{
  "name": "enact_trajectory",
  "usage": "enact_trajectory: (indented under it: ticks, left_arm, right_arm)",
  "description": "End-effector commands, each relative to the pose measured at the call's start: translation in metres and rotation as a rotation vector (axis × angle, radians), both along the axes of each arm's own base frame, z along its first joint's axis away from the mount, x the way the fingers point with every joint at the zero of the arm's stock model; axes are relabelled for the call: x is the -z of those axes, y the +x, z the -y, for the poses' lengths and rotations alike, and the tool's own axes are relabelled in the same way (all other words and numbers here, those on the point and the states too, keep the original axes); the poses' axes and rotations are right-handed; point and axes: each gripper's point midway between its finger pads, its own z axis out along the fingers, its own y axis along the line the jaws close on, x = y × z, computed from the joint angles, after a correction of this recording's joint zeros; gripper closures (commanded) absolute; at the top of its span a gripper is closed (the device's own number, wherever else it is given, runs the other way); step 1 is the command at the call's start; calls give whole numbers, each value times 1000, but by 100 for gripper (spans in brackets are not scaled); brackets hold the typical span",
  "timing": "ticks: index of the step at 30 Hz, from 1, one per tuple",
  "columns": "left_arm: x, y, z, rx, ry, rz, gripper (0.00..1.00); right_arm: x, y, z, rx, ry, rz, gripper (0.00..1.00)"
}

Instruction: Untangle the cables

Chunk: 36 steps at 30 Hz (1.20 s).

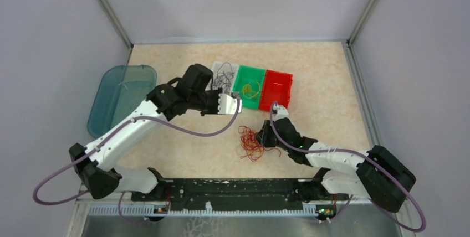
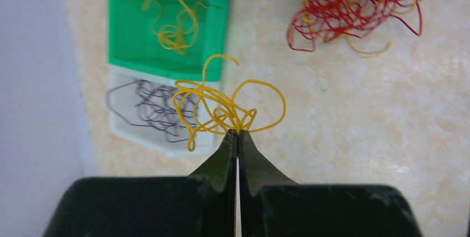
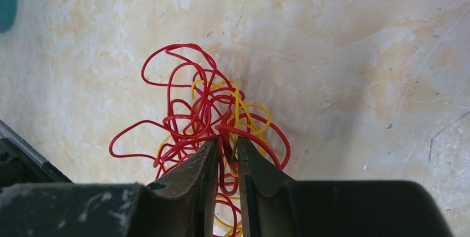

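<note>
Table (image 1: 321,71): smooth stone-look laminate, beige marbled, faint sheen, fine scratches. Yellow cables (image 2: 221,107), red cables (image 3: 194,109), black cables (image 2: 149,107): thin wire in smooth glossy plastic sheath. Green bin (image 2: 127,43) and red bin (image 1: 279,84): hard moulded plastic, semi-gloss. White bin (image 2: 144,137): pale plastic, duller. Teal lid (image 1: 119,98): translucent plastic, glossy. Jaws: matt black, plastic by the look, scuffed with whitish wear at the edges. Arms (image 1: 124,137): smooth white shells, black matt joints. Purple hoses (image 1: 205,133): smooth, rubbery. Walls (image 1: 50,54): matt grey. Base plate (image 1: 233,190): black, looks like metal, chipped paint.
</note>
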Motion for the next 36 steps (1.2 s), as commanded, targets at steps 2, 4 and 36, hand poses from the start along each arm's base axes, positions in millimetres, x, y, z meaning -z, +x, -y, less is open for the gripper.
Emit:
enact_trajectory:
  ticks: [2,4,36]
  left_arm:
    - [-85,6,5,-19,-169,147,100]
    - [-110,-2,12,6,-250,148,100]
    - [-114,-90,6,528,-457,448,100]
  right_arm:
    - [-17,6,-14,-53,17,49,79]
    - [-26,9,-16,-62,2,68,74]
    - [-294,-34,-67,-409,620,501,60]
